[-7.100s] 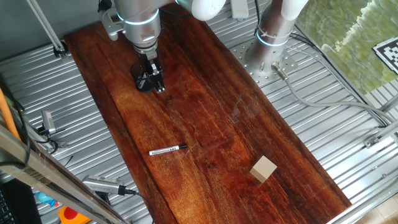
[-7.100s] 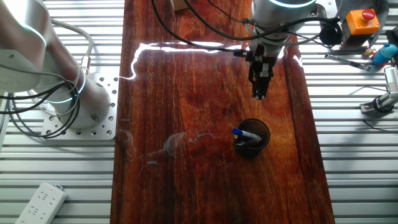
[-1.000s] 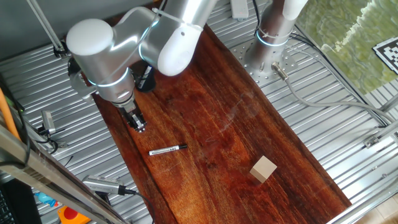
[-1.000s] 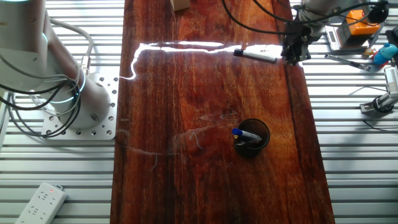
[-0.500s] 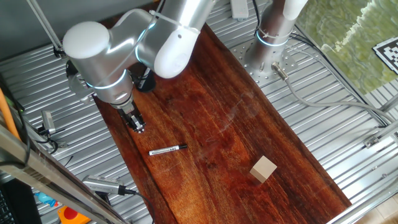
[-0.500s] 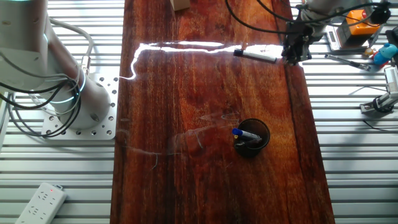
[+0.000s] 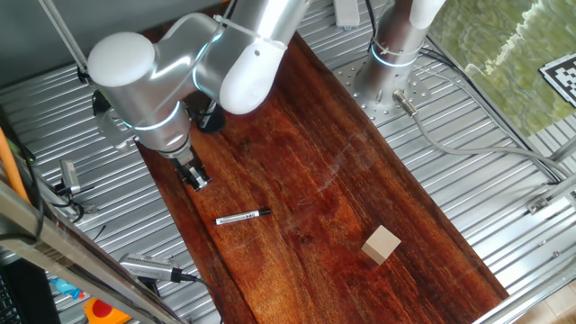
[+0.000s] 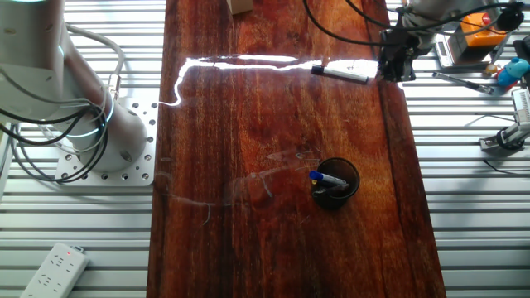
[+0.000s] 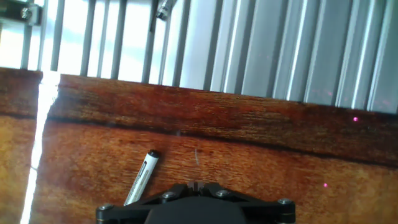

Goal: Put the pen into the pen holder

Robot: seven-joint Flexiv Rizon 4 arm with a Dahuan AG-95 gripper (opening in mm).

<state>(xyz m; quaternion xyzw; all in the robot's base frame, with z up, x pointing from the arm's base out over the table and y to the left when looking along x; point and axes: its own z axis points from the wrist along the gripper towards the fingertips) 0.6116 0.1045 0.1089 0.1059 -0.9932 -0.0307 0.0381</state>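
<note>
Pen (image 7: 243, 217) lies flat on the wood worktop (image 7: 297, 180) near its long edge, untouched; cup (image 8: 335, 183) sits well apart. Gripper (image 7: 197, 178), fingers close together & empty as far as visible, has crept slightly vs. 1 s ago, hovering beside pen—approach phase, grasp not begun.

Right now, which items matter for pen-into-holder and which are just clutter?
Job:
- pen, flat on the board, not gripped
- holder, black cup
- claw, near the pen, off to one side

Clutter:
- blue-capped pen, already in the holder
- wooden cube
- power strip, off the board
</note>
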